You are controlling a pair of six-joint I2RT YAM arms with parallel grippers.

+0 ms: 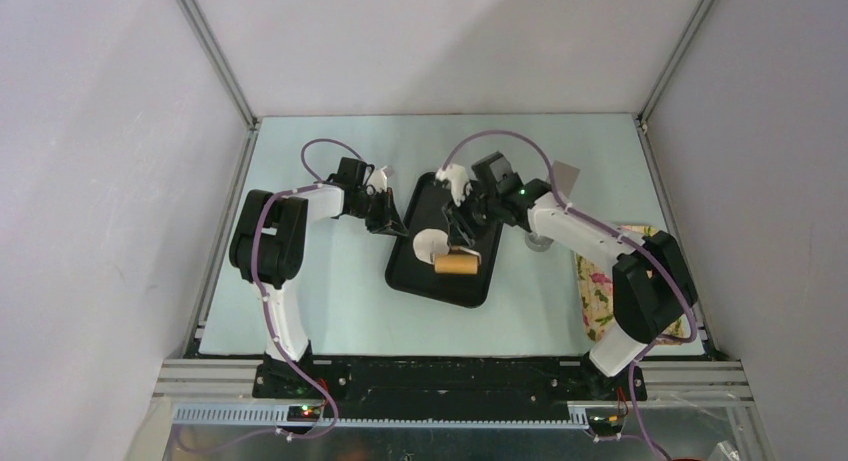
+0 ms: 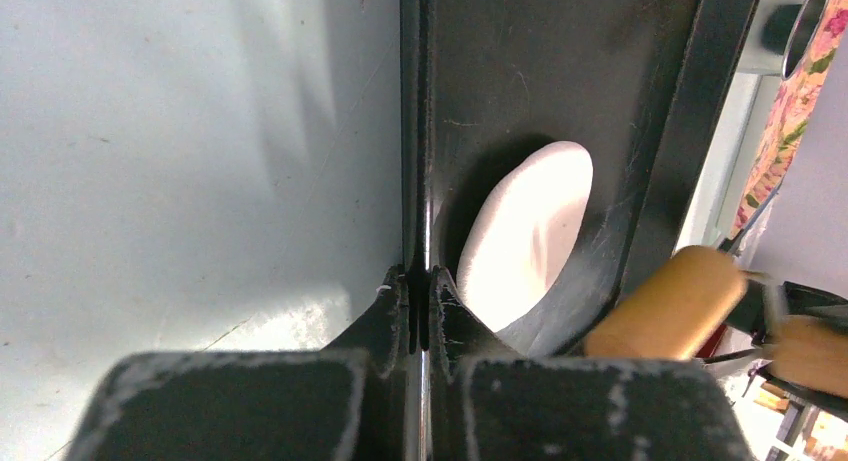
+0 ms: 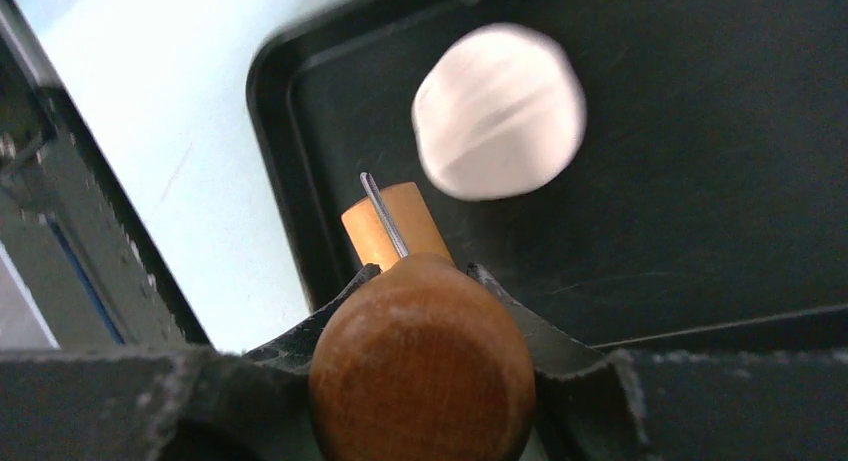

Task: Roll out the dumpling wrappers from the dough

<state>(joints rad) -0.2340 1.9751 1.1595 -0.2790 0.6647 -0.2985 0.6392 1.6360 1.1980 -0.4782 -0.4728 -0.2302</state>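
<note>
**Item 1 – left gripper [image 1: 386,221] [image 2: 420,281].** I see it closed, both fingertips pinched on the raised rim of the black tray [image 1: 470,286] [image 2: 520,71] [image 3: 700,231]. The rim runs straight away from the fingertips in the left wrist view. 1 finger sits on the table side and 1 on the tray side.

**Item 2 – right gripper [image 1: 461,231] [image 3: 420,291].** I see it clamped on the rolling pin [image 1: 457,264] [image 2: 665,306] [image 3: 395,226]. The jaws are part-way apart and the round dark-wood handle fills the gap between the 2 fingers. A thin metal axle leads from the handle to the lighter wooden roller, which points forward past the fingertips over the tray floor.

**Item 3 – dough [image 1: 430,245] [image 2: 525,231] [image 3: 498,111].** This is 1 white piece, flattened to a rounded disc, lying on the tray floor.
- From the right gripper it sits ahead of the fingertips and slightly to the right, just beyond the roller's far end. I cannot tell whether roller and dough touch.
- From the left gripper it sits just past the fingertips, on the inner side of the clamped rim and close to it.

**Item 4 – surroundings.** The tray rests on a pale blue-green table [image 1: 330,311] [image 2: 180,181]. A floral cloth [image 1: 598,286] [image 2: 790,81] lies well apart from both grippers, out beyond the right arm.
</note>
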